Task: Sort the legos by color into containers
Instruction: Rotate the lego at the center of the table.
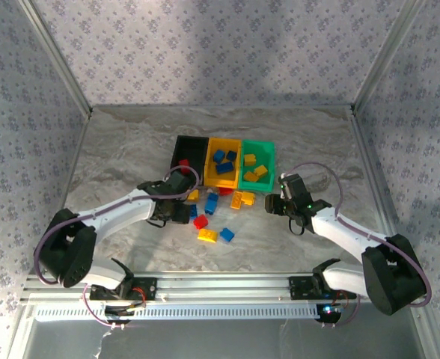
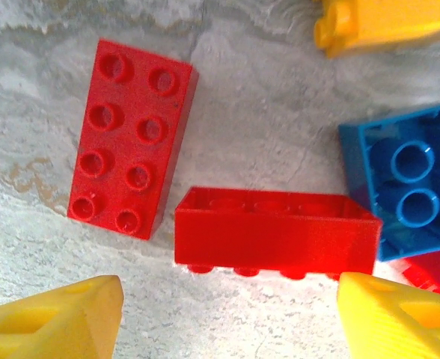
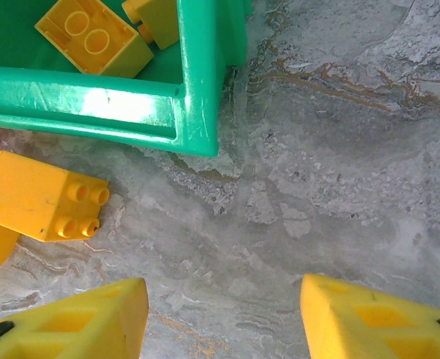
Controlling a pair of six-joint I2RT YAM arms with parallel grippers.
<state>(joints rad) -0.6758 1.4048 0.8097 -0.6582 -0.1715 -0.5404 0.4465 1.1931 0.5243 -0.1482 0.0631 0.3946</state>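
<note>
Since the left gripper (image 2: 227,321) hangs wide open and empty over a red brick (image 2: 276,238) lying on its side, closing could snag the blue brick (image 2: 411,187) seemingly touching one end. The right gripper (image 3: 224,314), partly open and empty, hovers beside the green bin (image 3: 197,90), a yellow brick (image 3: 44,198) to its left.

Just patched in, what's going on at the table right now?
Color sorting, partly done. The left gripper hangs open over a red brick lying on its side. The right gripper is open and empty beside the green bin, which holds yellow bricks. Blue bricks sit in the orange bin; a loose pile lies on the table.
</note>
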